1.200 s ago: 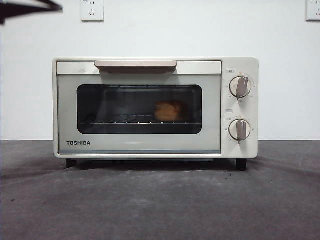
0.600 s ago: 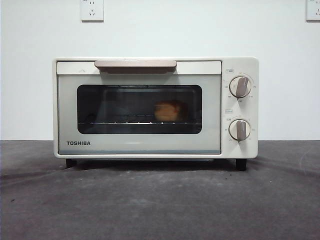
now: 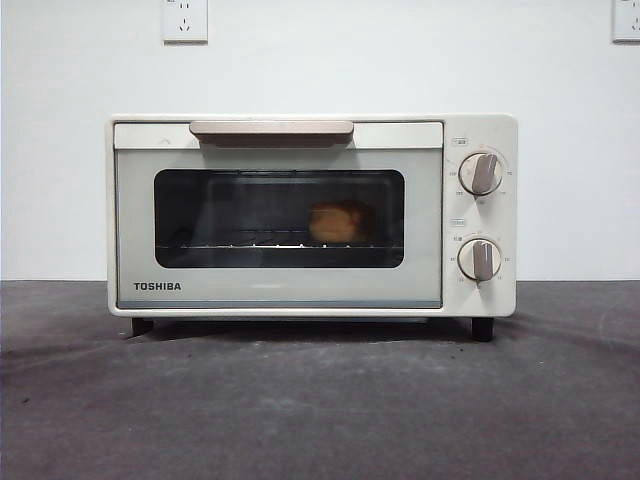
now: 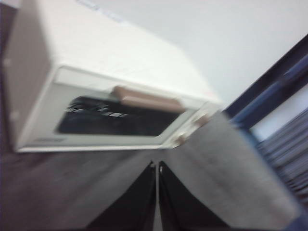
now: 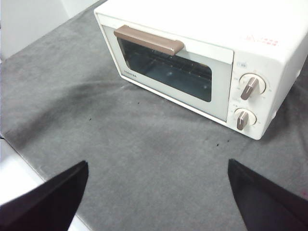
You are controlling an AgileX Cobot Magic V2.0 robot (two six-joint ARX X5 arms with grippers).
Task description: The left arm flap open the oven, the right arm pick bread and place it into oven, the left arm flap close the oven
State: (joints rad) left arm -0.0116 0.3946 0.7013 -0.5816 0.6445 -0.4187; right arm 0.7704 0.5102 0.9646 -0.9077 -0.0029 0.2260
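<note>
The cream-white oven [image 3: 310, 215] stands on the grey table with its door shut and its beige bar handle [image 3: 271, 129] up. Through the dark glass the golden bread [image 3: 337, 222] rests on the rack, right of centre. My left gripper [image 4: 157, 166] is shut and empty, held back from the oven [image 4: 115, 96] above the table in front of it; that view is blurred. My right gripper [image 5: 159, 166] is open wide, high above the mat and well clear of the oven [image 5: 192, 62]. Neither arm shows in the front view.
Two beige knobs [image 3: 480, 173] sit on the oven's right panel. Wall sockets [image 3: 184, 19] hang on the white wall behind. A dark frame [image 4: 269, 91] stands off to one side of the oven in the left wrist view.
A black gripper tip at the top left corner of the front view one second ago has left the picture. The oven and bread have not moved.
</note>
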